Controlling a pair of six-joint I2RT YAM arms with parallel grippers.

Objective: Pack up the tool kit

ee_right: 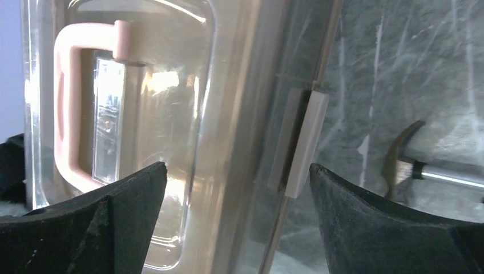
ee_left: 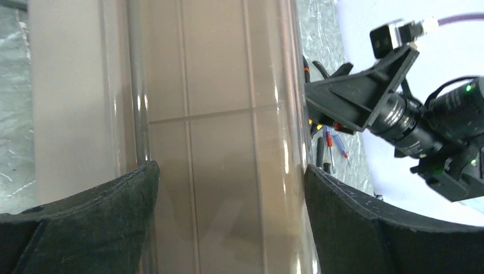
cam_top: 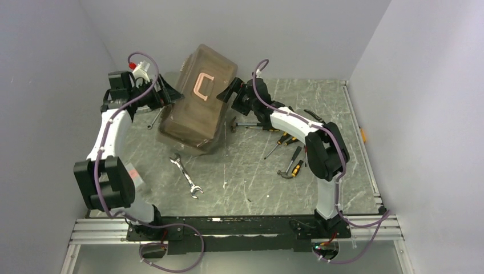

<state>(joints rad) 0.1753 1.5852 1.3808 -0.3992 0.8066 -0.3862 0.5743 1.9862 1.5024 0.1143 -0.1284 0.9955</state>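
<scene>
The tan-brown toolbox point(cam_top: 197, 103) stands tilted at the back of the table, lid shut, its pink handle point(cam_top: 202, 85) facing the camera. My left gripper point(cam_top: 171, 94) is at its left end, jaws open wide, with the box wall point(ee_left: 217, 114) filling the gap between the pads point(ee_left: 231, 188). At the right end, my right gripper point(cam_top: 228, 90) is open too. It straddles the lid edge and a white latch point(ee_right: 302, 142), with the handle point(ee_right: 71, 114) to the left. A steel wrench point(cam_top: 186, 175) lies in front of the box.
A second wrench point(cam_top: 153, 120) lies left of the box. A hammer head point(cam_top: 234, 124) sits just right of it. Screwdrivers point(cam_top: 277, 145) and an orange-handled hammer point(cam_top: 291, 169) lie under the right arm. Walls close in behind and on both sides.
</scene>
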